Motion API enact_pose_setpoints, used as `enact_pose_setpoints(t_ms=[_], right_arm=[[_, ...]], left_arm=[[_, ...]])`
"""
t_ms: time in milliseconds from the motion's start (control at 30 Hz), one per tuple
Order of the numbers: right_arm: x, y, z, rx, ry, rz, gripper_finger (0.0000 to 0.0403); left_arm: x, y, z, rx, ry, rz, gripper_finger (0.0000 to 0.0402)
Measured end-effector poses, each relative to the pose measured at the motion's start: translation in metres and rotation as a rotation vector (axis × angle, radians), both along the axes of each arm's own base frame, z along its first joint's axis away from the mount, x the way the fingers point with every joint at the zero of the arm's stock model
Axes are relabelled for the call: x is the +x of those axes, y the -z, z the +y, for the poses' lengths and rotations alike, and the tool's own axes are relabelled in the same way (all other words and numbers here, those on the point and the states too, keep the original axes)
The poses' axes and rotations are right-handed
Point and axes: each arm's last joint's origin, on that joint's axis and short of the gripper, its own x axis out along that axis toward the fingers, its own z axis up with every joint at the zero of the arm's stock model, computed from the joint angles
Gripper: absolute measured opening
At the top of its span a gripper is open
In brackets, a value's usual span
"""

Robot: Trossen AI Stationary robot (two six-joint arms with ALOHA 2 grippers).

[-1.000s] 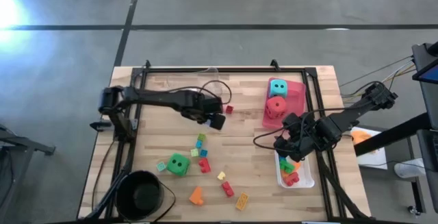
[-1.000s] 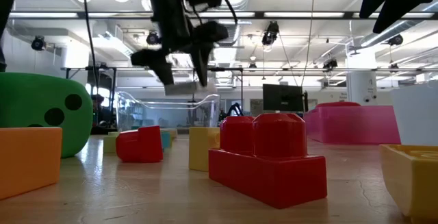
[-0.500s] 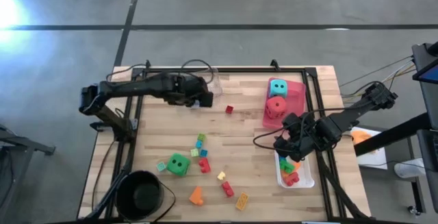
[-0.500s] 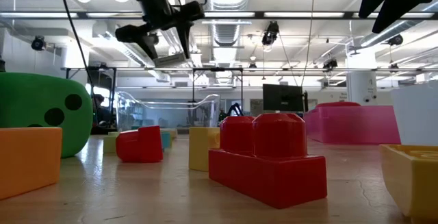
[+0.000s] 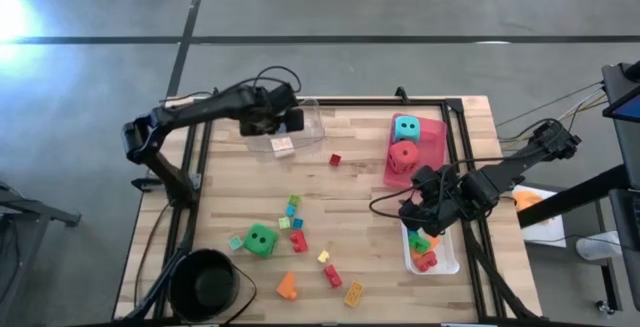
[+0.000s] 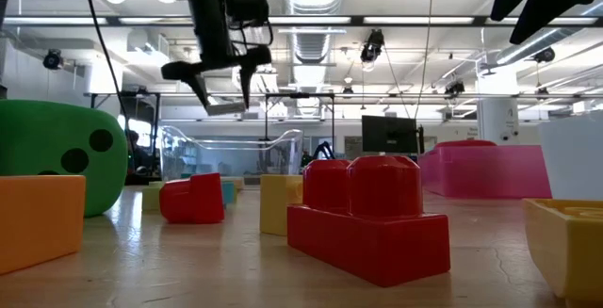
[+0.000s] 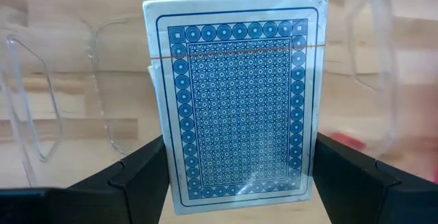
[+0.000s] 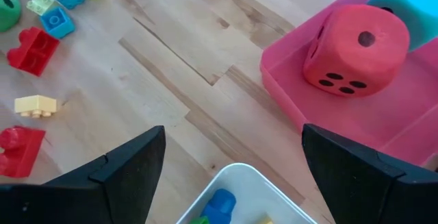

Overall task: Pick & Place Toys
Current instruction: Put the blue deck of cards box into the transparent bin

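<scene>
Partway through. Far left, black bowl (image 5: 205,285) sits unused. Left pincer (image 5: 283,127) hangs over the clear tray (image 5: 312,117) at the far edge of the surface (image 5: 370,257), clamped on the blue card box (image 7: 236,101), not yet released. Centre is still unsorted: green die (image 5: 261,239) plus loose bricks around it, orange brick (image 5: 288,286), yellow brick (image 5: 354,294), one lone red brick (image 5: 335,159) near the tray. Further right, teal die (image 5: 406,127) and red die (image 5: 403,155) are done, sitting in the pink tray (image 5: 436,137). Right pincer (image 5: 412,210) waits with fingers apart, holding nothing, just above the white tray (image 5: 450,257), which already holds a few bricks.
</scene>
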Motion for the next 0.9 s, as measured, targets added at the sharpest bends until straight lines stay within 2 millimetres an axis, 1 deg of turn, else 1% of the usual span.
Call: enact_pose_setpoints(t_ms=[100, 233, 467, 733, 900], right_arm=[[0.0, 0.0, 0.0, 0.001, 0.0, -0.002, 0.0336], [0.001, 0.0, 0.0, 0.004, 0.0, -0.007, 0.0336], [0.002, 0.0, 0.001, 0.013, 0.004, -0.019, 0.0336], [0.002, 0.0, 0.001, 0.017, 0.009, -0.024, 0.0336], [0.002, -0.001, 0.001, 0.018, 0.01, -0.025, 0.0336]], left_arm=[[0.0, 0.007, 0.008, -0.017, -0.019, 0.02, 0.0299], [0.005, 0.023, 0.015, -0.051, -0.038, 0.057, 0.0299], [0.011, 0.046, 0.025, -0.11, -0.033, 0.098, 0.0299], [0.015, 0.059, 0.028, -0.141, 0.002, 0.126, 0.0299], [0.011, 0.069, 0.025, -0.158, 0.003, 0.14, 0.0299]])
